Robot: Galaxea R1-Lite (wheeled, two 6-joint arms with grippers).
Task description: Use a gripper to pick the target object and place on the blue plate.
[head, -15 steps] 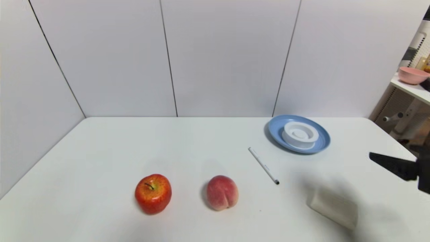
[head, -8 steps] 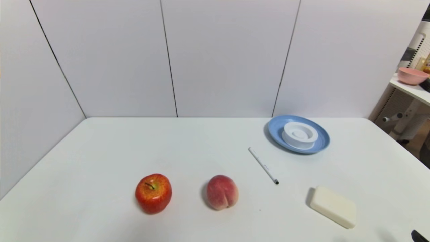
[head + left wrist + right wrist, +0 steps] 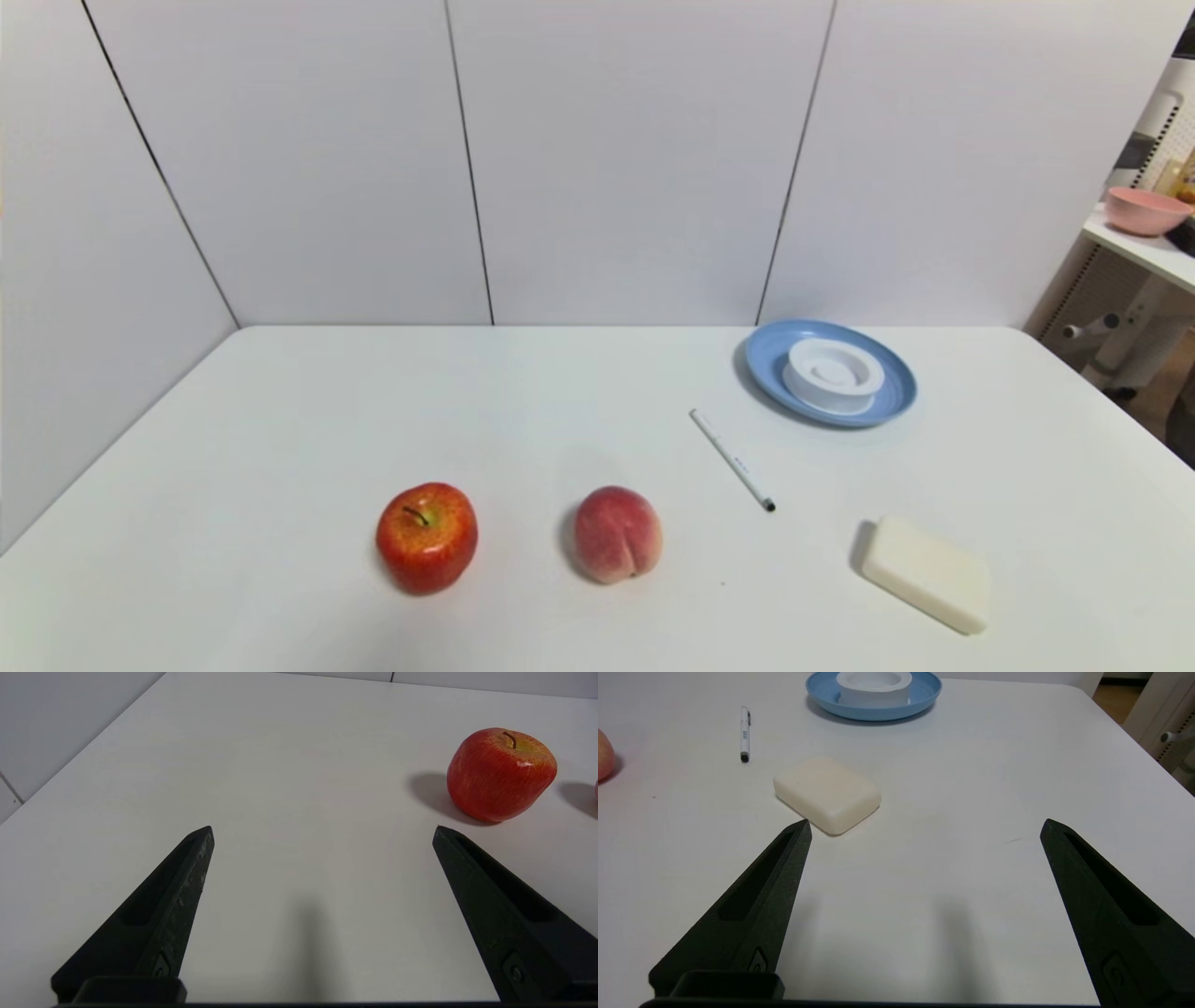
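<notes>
White tub sits inside the blue plate at the far right of the table, resting on the plate's floor with blue rim showing all round it; a white pen lies just nearer, its dark tip pointing toward the near edge; a cream block lies flat near the front right, well apart from the plate; a peach and a red apple stand side by side toward the front, apart from each other; the right gripper hangs low over bare table with the cream block just beyond one finger, its fingers spread wide and holding nothing; the left gripper is likewise spread wide and empty above the table, the apple off beyond one finger; a pink bowl rests on a shelf beyond the table.
</notes>
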